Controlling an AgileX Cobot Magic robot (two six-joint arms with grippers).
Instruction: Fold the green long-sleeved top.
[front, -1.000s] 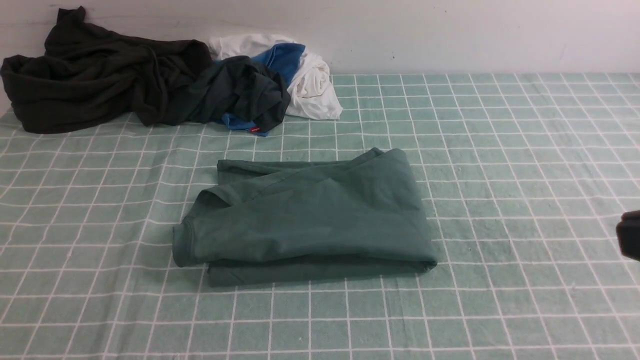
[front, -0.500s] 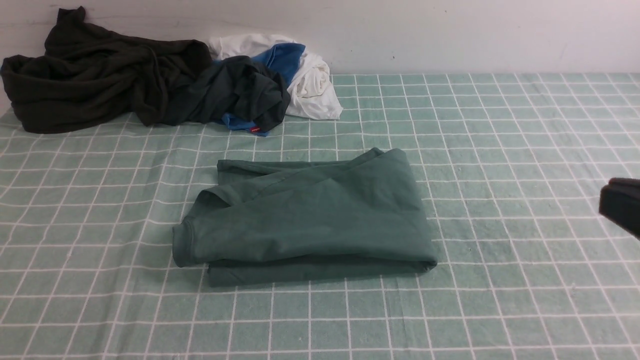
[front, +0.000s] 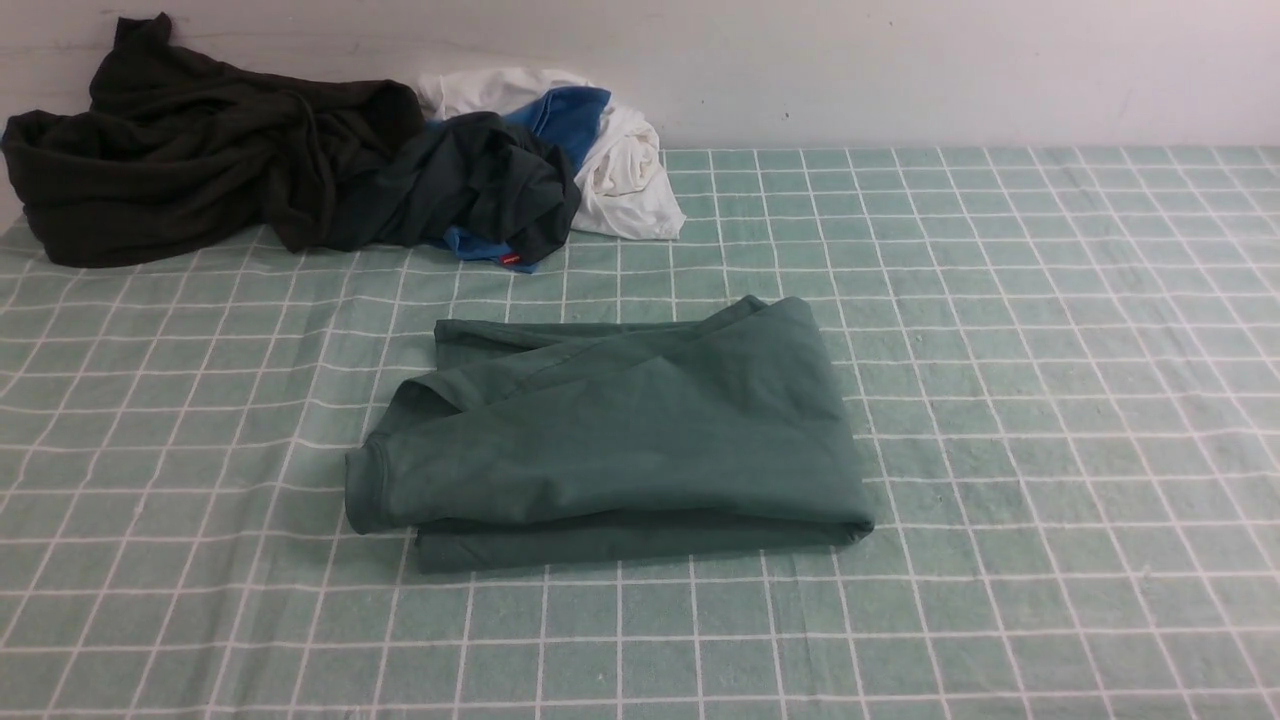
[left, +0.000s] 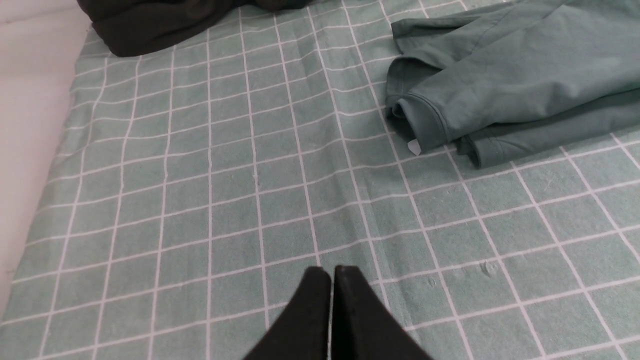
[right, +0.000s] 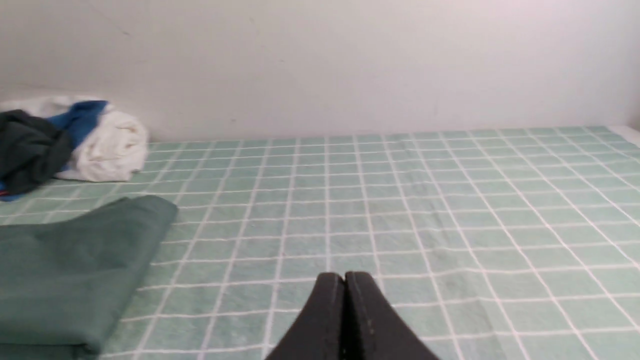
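The green long-sleeved top (front: 610, 435) lies folded into a compact stack in the middle of the checked cloth, a cuffed edge at its left end. In the left wrist view the green top (left: 515, 85) shows with a small white tag beside its cuff. My left gripper (left: 332, 271) is shut and empty above bare cloth, well apart from the top. My right gripper (right: 345, 276) is shut and empty over bare cloth, with the top (right: 70, 265) off to one side. Neither gripper shows in the front view.
A heap of clothes lies at the back left by the wall: a black-brown garment (front: 190, 150), a dark green one (front: 480, 185), and a white and blue bundle (front: 610, 150). The green checked cloth (front: 1050, 330) covers the table, whose left edge (left: 30, 125) is visible.
The right gripper's dark tip, seen at the front view's right edge in the earlier frames, has left that view. The folded top has not moved.
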